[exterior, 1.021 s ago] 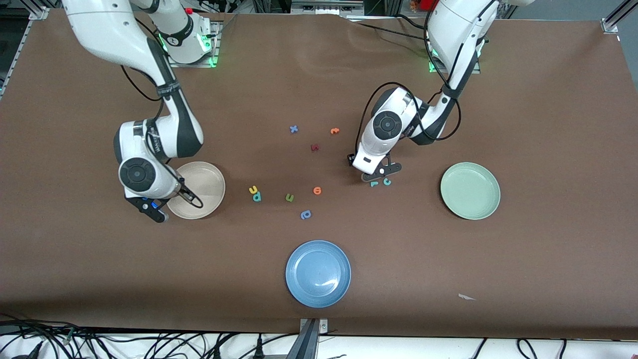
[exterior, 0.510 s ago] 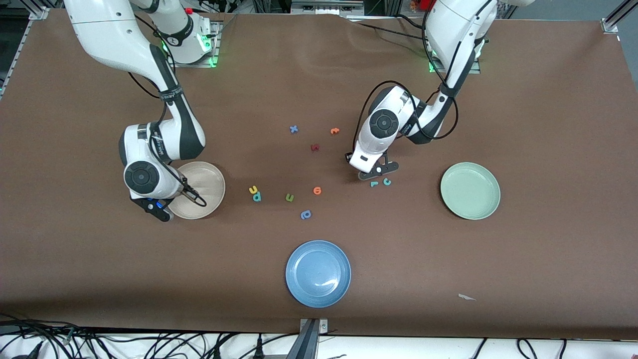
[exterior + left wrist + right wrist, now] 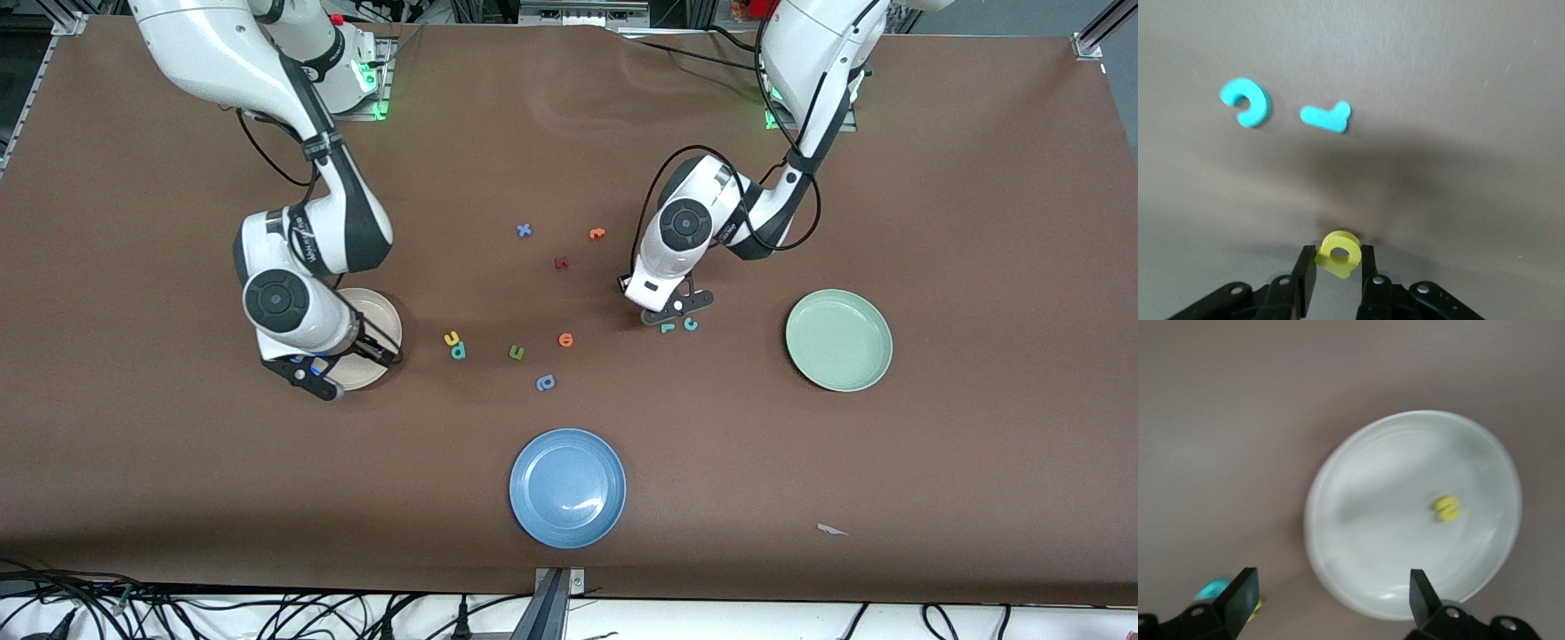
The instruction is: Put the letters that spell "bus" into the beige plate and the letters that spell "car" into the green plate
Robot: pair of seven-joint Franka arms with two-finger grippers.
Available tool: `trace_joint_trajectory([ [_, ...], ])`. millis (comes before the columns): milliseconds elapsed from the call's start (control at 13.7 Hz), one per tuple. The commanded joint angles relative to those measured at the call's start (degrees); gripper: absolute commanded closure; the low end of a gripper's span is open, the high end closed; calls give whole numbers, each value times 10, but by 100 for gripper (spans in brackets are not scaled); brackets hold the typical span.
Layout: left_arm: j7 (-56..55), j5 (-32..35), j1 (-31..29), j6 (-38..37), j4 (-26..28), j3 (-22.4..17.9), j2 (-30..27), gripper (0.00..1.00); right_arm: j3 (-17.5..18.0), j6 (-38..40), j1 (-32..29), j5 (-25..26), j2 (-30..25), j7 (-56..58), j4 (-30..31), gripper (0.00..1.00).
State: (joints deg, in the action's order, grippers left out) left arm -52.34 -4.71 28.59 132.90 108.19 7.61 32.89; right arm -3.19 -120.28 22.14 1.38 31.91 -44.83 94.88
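A: Looking at your left gripper [image 3: 1339,268], you've got it clamped on the yellow "a" [image 3: 1339,253], low over the counter [image 3: 978,178] toward the left arm's end. The foam letter sits pinched between both fingers in the left wrist view.

B: And the teal pair?

A: The teal "c" [image 3: 1246,101] and teal "r" [image 3: 1327,117] lie flat on the counter just beside that gripper, close together but not touching. From the front camera you see them right below the gripper, "r" [image 3: 668,327] next to "c" [image 3: 690,324]. The green plate [image 3: 838,340] sits apart from them, closer to the left arm's end, with nothing in it.

B: Your right side?

A: Your right gripper [image 3: 1331,593] hangs over the beige plate [image 3: 1358,520] with its fingers spread wide, nothing between them. The yellow "s" [image 3: 1446,508] lies inside that plate. A teal bit and a yellow bit peek out by one finger in the right wrist view; you can't tell which letters they are.

B: Anything else out there?

A: Mid-counter you have a yellow letter [image 3: 452,338] touching a blue one [image 3: 459,352], then the green "u" [image 3: 516,353], an orange letter [image 3: 565,340] and a blue round-bowled letter [image 3: 545,383]. The blue plate [image 3: 567,488] sits nearest the front camera.
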Motion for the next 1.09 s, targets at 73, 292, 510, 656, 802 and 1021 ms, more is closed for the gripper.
trace_joint_trajectory([
  [73,52,15,-58,-197,-127,0,-9,100,29,4,3,-4,11,108,-21,0],
  [292,136,14,-128,-287,-155,1,-41,100,31,8,5,-8,19,151,-24,0],
  [510,254,15,-202,-353,-155,-1,-61,100,34,4,8,-8,24,210,-26,0],
  [656,340,37,-262,-362,-149,-2,-59,100,34,-4,8,-11,31,269,-25,9],
  [802,420,102,-317,-361,-144,-1,-49,100,51,-28,9,-12,41,276,-22,43],
  [1021,505,131,-384,-326,-143,-1,-10,100,79,-69,8,-12,66,276,-21,42],
])
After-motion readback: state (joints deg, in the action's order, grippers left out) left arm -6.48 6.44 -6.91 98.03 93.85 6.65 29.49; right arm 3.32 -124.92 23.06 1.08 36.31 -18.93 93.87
